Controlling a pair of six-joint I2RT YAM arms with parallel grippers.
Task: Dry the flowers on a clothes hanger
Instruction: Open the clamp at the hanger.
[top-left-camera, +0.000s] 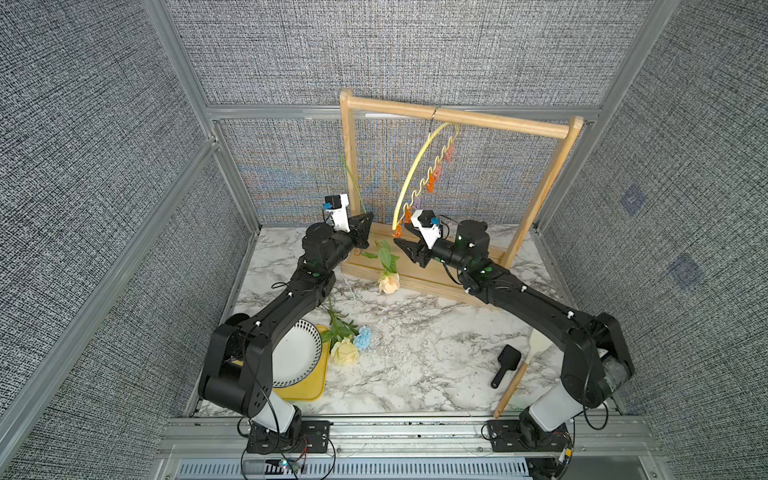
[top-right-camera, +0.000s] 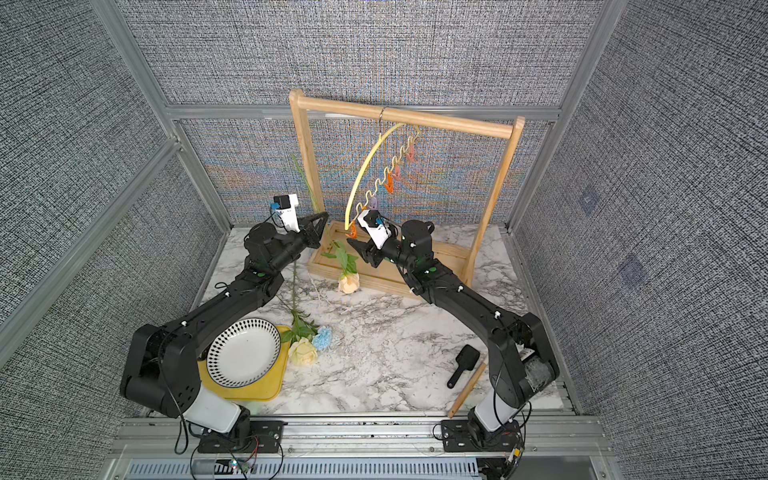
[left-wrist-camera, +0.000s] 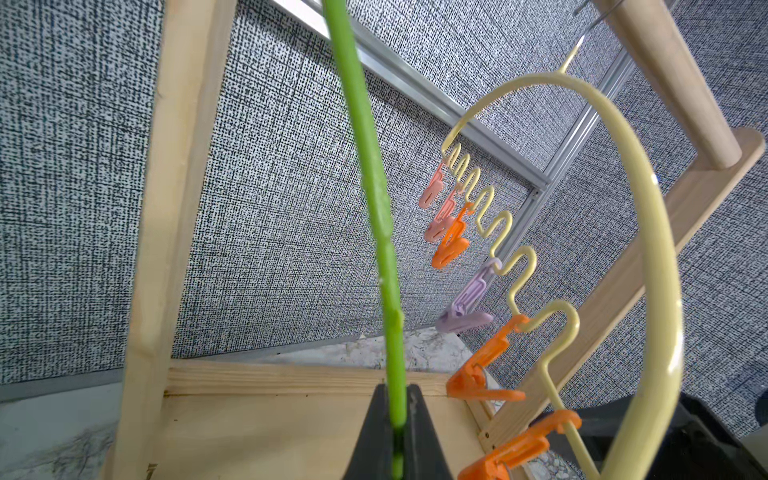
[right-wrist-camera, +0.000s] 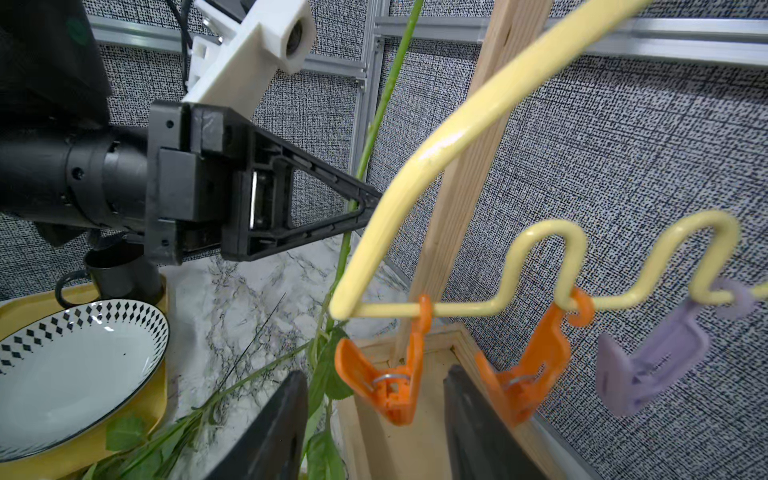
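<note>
— Where is the peach rose (top-left-camera: 389, 284)?
— It hangs head down from the left gripper (left-wrist-camera: 397, 397), near the front edge of the base of the wooden rack (top-left-camera: 457, 117). Whether it touches the table cannot be told. Its green stem (left-wrist-camera: 374, 187) rises beside the rack's post on the left arm's side.
— How does this gripper stand?
— Its jaws are clenched on the stem; the left wrist view shows the stem squeezed between both fingers.
— And the hanger (top-left-camera: 417, 164)?
— It hangs from the top bar of the rack, tilted, with one end low, at the right gripper (right-wrist-camera: 375, 372).
— Does the right gripper hold something?
— No. Its jaws stand apart, one finger on each side of the last orange clip (right-wrist-camera: 386, 390), and a gap shows on both sides.
— And the other flowers?
— The yellow rose (top-left-camera: 344, 351) and the blue bloom (top-left-camera: 365, 336) lie together on the marble table (top-left-camera: 415, 374), just beside the yellow tray (top-left-camera: 299, 392) that carries a plate (top-left-camera: 297, 357).
</note>
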